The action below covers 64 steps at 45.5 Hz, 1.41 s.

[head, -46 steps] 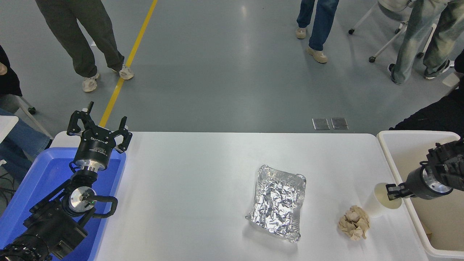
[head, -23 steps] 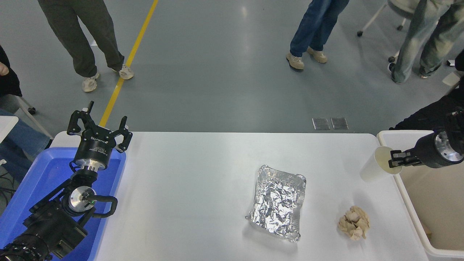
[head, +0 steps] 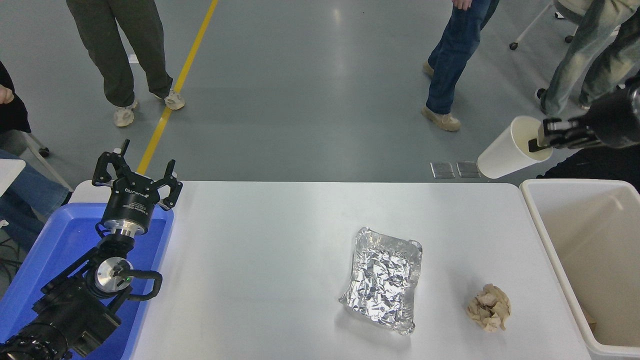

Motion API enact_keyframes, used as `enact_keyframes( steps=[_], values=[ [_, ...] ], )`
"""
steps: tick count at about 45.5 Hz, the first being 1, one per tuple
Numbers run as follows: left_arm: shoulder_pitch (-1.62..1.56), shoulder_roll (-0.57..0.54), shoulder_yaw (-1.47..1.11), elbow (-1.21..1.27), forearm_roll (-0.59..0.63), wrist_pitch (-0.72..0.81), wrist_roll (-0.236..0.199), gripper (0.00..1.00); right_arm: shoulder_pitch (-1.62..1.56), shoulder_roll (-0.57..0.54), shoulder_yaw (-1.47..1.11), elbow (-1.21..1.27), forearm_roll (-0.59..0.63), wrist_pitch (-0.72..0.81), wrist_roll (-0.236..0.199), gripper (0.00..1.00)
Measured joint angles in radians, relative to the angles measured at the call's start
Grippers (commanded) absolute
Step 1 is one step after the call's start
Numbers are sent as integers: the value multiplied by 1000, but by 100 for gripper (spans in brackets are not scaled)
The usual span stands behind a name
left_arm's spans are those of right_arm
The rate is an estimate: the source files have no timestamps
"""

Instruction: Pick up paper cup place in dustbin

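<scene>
White rectangular table [head: 280, 240] filled the lower frame, grey floor beyond it. Large off-white rectangular plastic dustbin [head: 537, 230] stood against the table's right end, deep walls, rounded rim, a small brown scrap low in its near corner. Blue plastic tray [head: 55, 240] sat at the table's left end.

Left arm was parked at the lower left over the blue tray; left gripper [head: 137, 167] pointed away from the camera, fingers spread, holding nothing.

Right arm entered from the right edge, high up. Right gripper [head: 542, 140] was clamped on the rim of the small white tapered paper cup [head: 505, 152], one finger inside the cream interior. The cup hung in the air, tilted with its mouth toward the gripper and its base toward the left, above the table's far right corner and just beyond the dustbin's far left corner, touching neither.

Crumpled silver foil tray [head: 382, 277] lay right of the table's centre. Crumpled tan paper ball [head: 490, 307] lay near the front right, between the foil tray and the dustbin.

Several people's legs [head: 120, 50] stood on the floor beyond.
</scene>
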State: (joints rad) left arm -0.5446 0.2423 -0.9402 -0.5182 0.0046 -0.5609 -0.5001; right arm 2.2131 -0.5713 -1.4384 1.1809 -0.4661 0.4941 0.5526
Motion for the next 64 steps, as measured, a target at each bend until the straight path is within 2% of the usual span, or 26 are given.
enact_keyframes(
  steps=[21, 31, 39, 46, 56, 64],
  values=[
    [0, 0, 0, 0, 0, 1, 0, 98, -6, -8, -10, -13, -6, 3, -5, 0],
    [1, 0, 0, 0, 0, 1, 0, 98, -262, -2, 5, -245, 28, -48, -13, 0],
    [0, 0, 0, 0, 0, 1, 0, 98, -520, -1, 21, -509, 148, -70, -32, 0],
    [0, 0, 0, 0, 0, 1, 0, 98, -733, 2, 64, -733, 256, -85, -110, 0],
    [0, 0, 0, 0, 0, 0, 0, 98, -978, 10, 219, -965, 338, -123, -295, 0],
    [0, 0, 0, 0, 0, 0, 0, 98, -1118, 13, 329, -1064, 362, -181, -409, 0]
  ],
)
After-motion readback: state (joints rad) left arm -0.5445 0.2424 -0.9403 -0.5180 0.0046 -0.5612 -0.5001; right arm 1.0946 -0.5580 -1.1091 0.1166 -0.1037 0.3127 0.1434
